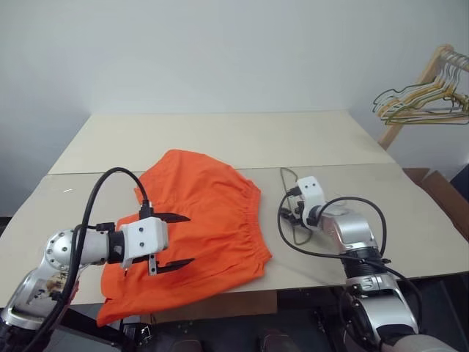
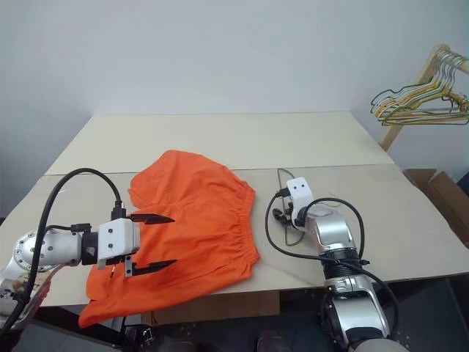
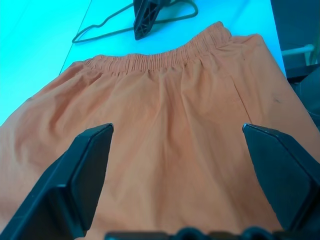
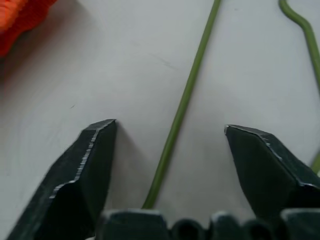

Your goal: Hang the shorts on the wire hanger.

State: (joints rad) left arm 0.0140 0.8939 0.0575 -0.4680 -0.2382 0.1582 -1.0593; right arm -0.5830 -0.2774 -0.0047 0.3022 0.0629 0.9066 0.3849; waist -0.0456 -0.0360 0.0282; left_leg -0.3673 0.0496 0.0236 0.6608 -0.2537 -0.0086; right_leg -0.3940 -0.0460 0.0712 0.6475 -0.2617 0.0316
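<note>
1. Shorts (image 1: 201, 224) lie flat in the lower centre of the head frame, orange, waistband toward the right, legs trailing off the near table (image 1: 220, 139) edge at lower left. Laid out like this, I judge the waistband is easy to reach.
2. Just right of the waistband, centre-right, lies the wire hanger (image 4: 182, 102), thin olive wire flat on the board, apart from the fabric.
3. My right gripper (image 4: 170, 127) is down over that wire, fingers spread with one straight run of wire passing between them. They look poised to pinch it, but nothing is gripped yet; whether the tips touch the table I can't quite tell.
4. My left gripper (image 1: 174, 240) hovers over the shorts at lower left, fingers wide apart and empty, pointed at the waistband, presumably ready to lift the cloth.
5. Upper right, a bunch of spare hangers (image 1: 421, 99) hangs on a wooden rack (image 1: 414, 95), well clear.
</note>
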